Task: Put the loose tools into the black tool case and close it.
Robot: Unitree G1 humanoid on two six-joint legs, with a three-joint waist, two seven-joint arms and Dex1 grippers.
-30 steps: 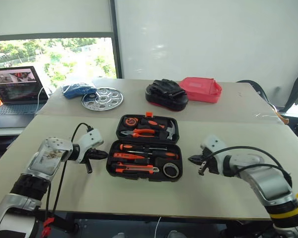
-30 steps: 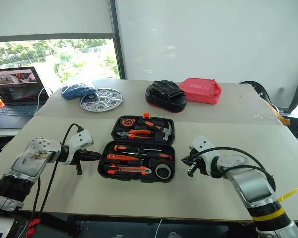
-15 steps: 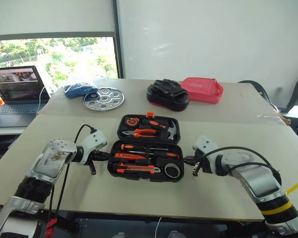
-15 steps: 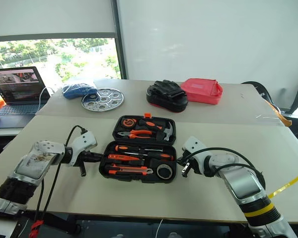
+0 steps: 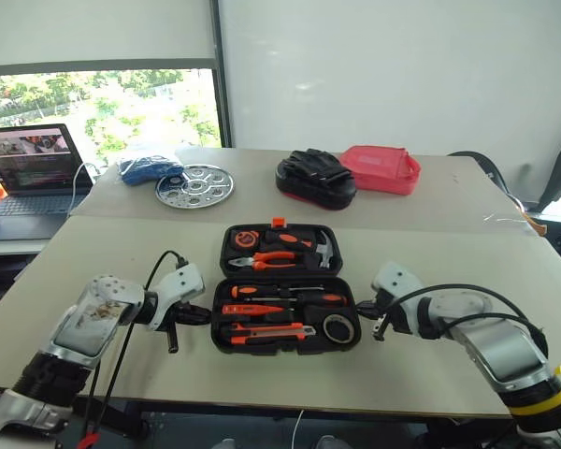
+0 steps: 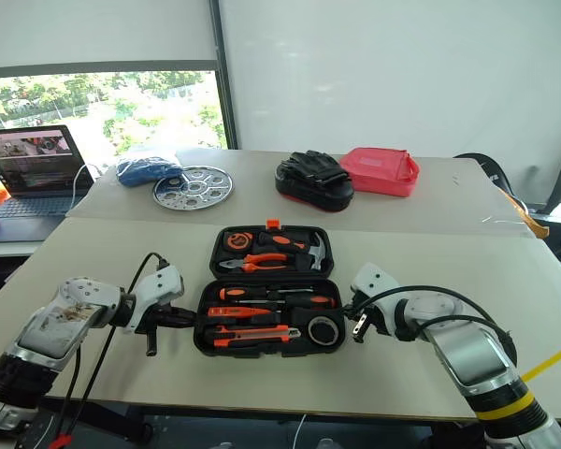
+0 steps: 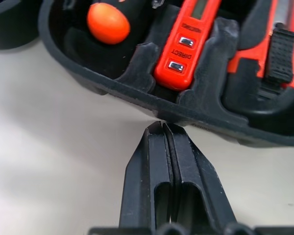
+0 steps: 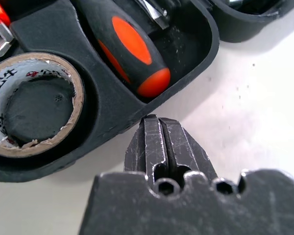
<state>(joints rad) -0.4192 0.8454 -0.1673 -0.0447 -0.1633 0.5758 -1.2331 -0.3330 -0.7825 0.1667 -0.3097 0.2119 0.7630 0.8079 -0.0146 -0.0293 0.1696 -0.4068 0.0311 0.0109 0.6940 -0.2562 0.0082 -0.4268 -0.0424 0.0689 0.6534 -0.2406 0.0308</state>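
**Beige table, open case, both claws pressed to its ends**

Beige table (image 5: 430, 374) in front of you carries the flat black plastic hinged tool case (image 5: 285, 351), lying open with orange-and-black tools seated in its slots. Your wrist views cut most tools off; the tape roll (image 8: 34, 103) shows almost whole. Since a second ago, the case has slid towards the table's front edge. Left claw (image 7: 164, 128) and right claw (image 8: 154, 120) each have fingers pressed together, tips touching opposite ends of the case's near half, angled downward.
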